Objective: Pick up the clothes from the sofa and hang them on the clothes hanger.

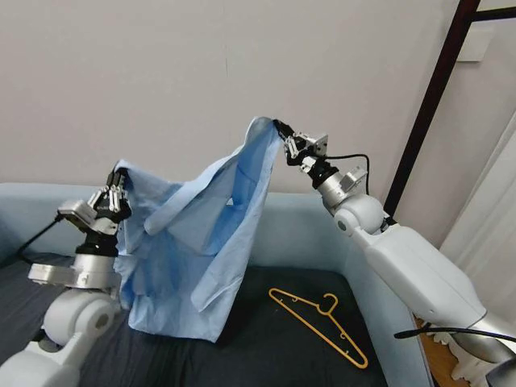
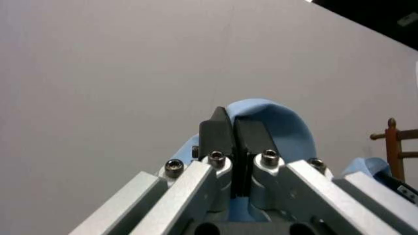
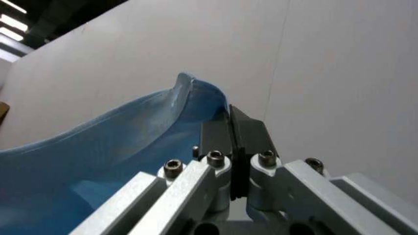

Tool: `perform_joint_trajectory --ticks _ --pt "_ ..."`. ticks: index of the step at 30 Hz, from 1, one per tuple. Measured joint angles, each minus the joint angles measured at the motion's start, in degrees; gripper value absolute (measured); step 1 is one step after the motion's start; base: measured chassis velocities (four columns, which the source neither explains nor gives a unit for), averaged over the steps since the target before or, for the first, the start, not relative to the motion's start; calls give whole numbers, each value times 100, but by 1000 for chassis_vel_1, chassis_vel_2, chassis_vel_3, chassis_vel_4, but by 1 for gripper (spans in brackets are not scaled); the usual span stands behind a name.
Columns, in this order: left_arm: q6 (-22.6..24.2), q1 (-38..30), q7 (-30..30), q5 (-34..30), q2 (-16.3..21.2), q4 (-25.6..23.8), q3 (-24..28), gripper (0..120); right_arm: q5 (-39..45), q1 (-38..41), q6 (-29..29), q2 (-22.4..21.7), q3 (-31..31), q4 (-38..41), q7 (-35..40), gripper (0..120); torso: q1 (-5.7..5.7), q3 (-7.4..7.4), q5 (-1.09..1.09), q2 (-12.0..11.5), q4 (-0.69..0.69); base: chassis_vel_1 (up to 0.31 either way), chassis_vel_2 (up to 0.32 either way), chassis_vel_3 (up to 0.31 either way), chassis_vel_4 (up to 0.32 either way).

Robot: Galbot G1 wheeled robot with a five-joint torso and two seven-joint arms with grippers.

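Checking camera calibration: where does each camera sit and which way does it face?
Head view: on the head, looking forward and down at the sofa; both arms show, left pincer and right pincer holding up a shirt.
Left wrist view: on the left wrist, looking along its shut pincer at the wall.
Right wrist view: likewise on the right wrist.
Shared: shirt and wall in all three.

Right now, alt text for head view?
Light blue shirt held spread above the sofa: left jaws shut on one edge, right jaws shut on another, higher. An orange hanger lies on the seat.
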Motion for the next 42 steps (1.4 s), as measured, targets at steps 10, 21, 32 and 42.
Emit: perform_joint_trajectory --ticks 10,21,32,42 --pt "94 1028 641 481 -1275 1121 320 0 -586 -945 161 23 -217 113 6 0 0 1 -2 0 2 0 0 0 0" --pt "-432 831 -127 3618 -2426 3541 1055 9 -758 -1740 266 403 -591 66 -1 0 0 0 0 0 1 0 0 0 0" --pt "-716 919 -1666 5474 -2320 4013 802 50 -369 -1724 -6 488 -555 341 190 0 0 0 0 0 1 0 0 0 0" --pt "-1300 1721 -1764 6083 -2246 3521 654 87 -286 -1505 -189 485 -445 559 430 0 0 0 -2 0 4 0 0 0 0"
